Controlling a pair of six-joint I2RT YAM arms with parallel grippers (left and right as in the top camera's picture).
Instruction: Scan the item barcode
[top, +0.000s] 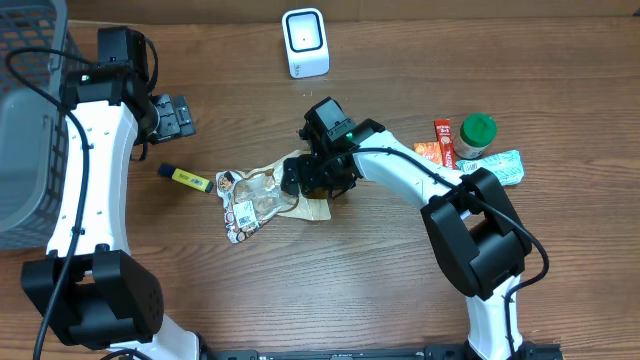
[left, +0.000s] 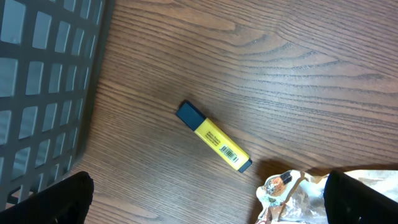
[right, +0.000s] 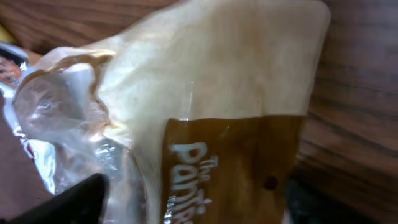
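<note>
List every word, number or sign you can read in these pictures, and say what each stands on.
"the" and "Pant", white, cut off at the frame edge: on the brown band of the bag.
Print and barcode on the highlighter: too small to read.
White label on the bag, overhead: too small.
Orange packets and jar: blurred, unreadable.

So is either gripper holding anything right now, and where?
Left gripper holds nothing. Right gripper straddles the snack bag at its brown end; it does not grip it yet.
</note>
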